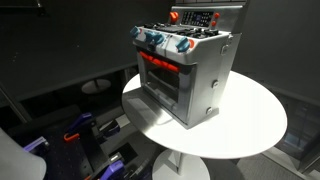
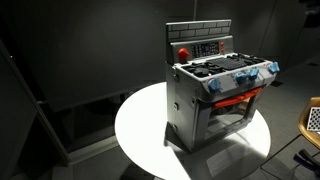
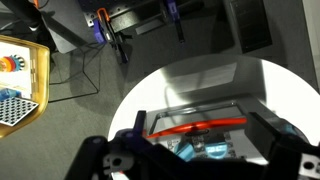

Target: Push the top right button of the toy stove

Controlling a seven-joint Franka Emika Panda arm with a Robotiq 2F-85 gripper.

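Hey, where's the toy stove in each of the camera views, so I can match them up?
In an exterior view: toy stove upper centre-right.
In an exterior view: toy stove right of centre.
Wrist view: toy stove at bottom centre, partly cut off.
Shared landmark: the round white table under it.

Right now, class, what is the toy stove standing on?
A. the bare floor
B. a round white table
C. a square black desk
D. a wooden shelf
B: in both exterior views the toy stove stands upright on the round white table.
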